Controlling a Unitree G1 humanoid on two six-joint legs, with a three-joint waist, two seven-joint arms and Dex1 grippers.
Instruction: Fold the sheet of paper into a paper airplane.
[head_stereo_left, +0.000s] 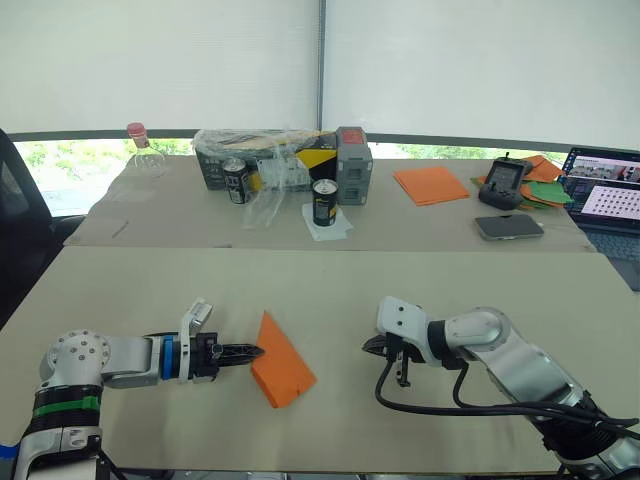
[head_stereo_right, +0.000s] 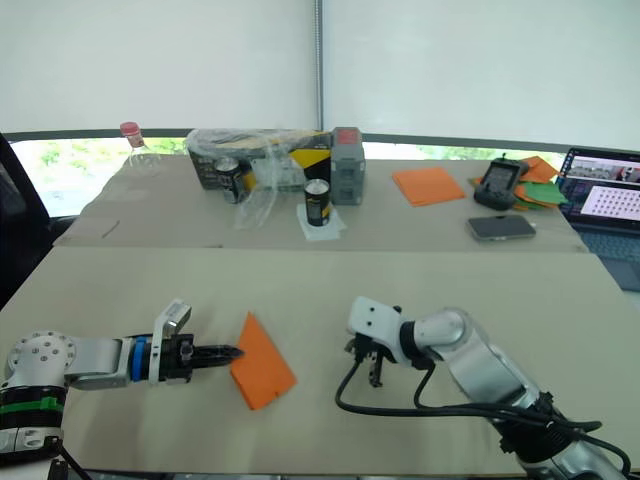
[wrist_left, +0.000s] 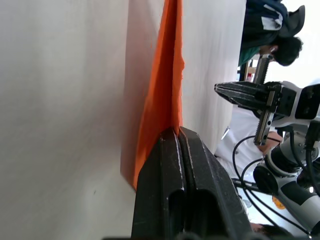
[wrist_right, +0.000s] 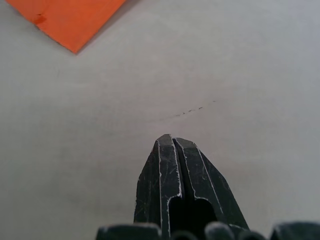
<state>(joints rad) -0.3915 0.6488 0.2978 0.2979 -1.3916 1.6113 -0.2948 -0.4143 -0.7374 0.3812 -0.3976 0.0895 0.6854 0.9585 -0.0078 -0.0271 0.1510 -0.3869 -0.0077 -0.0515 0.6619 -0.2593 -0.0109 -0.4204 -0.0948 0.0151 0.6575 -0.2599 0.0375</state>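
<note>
Left eye view: folded sheet of paper (head_stereo_left: 280, 364) lies on counter (head_stereo_left: 330, 290), near front edge. Left tool (head_stereo_left: 256, 352) clamped on its left edge. Right tool (head_stereo_left: 372, 346) closed, empty, well apart to right.

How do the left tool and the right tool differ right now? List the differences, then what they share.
The left tool is shut on the sheet of paper, pinching its edge; the right tool is shut on nothing.
The left tool touches the paper, which is folded into a pointed shape; the right tool sits apart from it, over bare table.
Shared: both have black fingers pressed together and sit low by the table, pointing inward at each other.
</note>
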